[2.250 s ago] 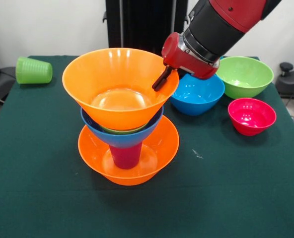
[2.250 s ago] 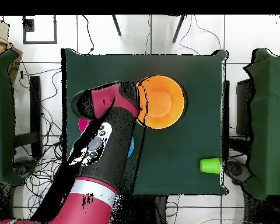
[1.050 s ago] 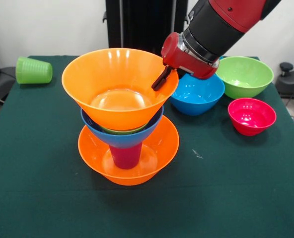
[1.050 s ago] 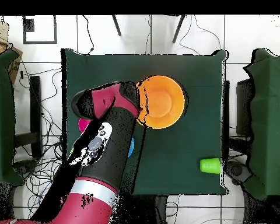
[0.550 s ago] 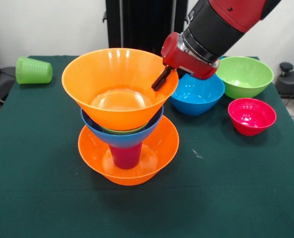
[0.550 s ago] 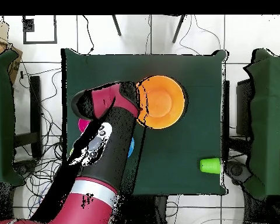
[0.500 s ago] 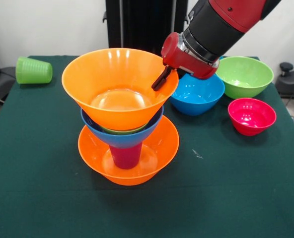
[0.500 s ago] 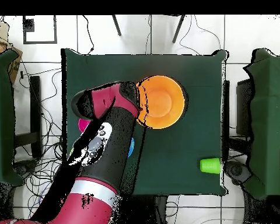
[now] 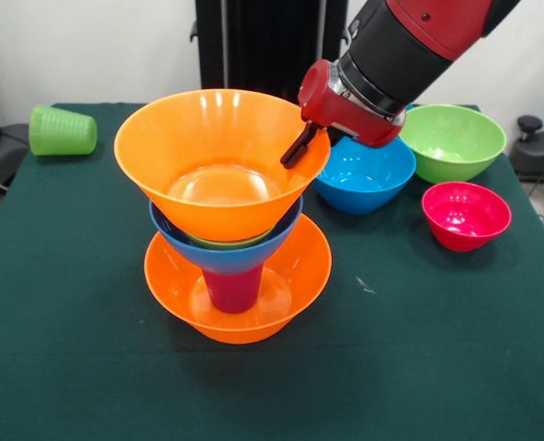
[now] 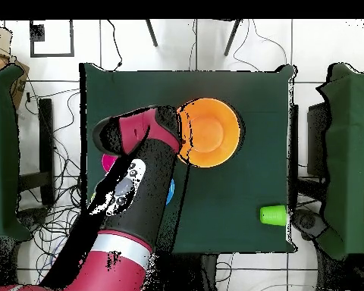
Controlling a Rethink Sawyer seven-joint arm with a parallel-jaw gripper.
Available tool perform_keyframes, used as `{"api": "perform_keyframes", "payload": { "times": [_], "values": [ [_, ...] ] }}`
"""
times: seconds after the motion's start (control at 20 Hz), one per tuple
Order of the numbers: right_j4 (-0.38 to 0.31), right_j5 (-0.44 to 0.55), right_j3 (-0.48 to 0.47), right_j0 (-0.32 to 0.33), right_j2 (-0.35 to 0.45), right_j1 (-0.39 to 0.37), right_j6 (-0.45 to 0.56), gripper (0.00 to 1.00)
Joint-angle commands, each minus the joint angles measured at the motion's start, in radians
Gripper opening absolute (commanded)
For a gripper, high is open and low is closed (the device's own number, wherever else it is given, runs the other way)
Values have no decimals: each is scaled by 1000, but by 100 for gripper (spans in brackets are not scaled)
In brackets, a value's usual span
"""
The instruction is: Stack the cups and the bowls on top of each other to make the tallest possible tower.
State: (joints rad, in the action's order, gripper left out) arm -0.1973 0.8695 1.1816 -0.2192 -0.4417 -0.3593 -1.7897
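The tower [image 9: 231, 248] stands mid-table: a wide orange bowl [image 9: 295, 276] at the bottom, the purple-magenta cup [image 9: 231, 289] in it, then a blue bowl [image 9: 226, 255] with a lime green rim [image 9: 221, 243] showing inside, and a large orange bowl [image 9: 208, 152] on top. My gripper [image 9: 300, 147] is at the right rim of that top bowl, its black tip inside the rim; the rest is in plain view above it. From overhead the gripper [image 10: 181, 140] meets the orange bowl [image 10: 211, 130] at its left edge. A light green cup [image 9: 62, 130] lies on its side at the far left.
Right of the tower sit a loose blue bowl [image 9: 368, 175], a lime green bowl [image 9: 451, 138] and a small red-pink bowl [image 9: 465, 213]. Overhead, the green cup [image 10: 274, 215] lies near the table's right edge, and my arm covers most of the loose bowls.
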Motion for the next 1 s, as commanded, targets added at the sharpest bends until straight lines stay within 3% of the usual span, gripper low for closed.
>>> {"api": "perform_keyframes", "payload": {
  "times": [0.05, 0.55, 0.6, 1.0],
  "values": [
    [-33, -48, 41, 7, 74, 17, -82, 0],
    [-32, -41, 40, 10, 79, 15, -71, 0],
    [-32, -41, 40, 11, 80, 15, -70, 100],
    [-32, -42, 40, 11, 84, 12, -63, 100]
  ]
}}
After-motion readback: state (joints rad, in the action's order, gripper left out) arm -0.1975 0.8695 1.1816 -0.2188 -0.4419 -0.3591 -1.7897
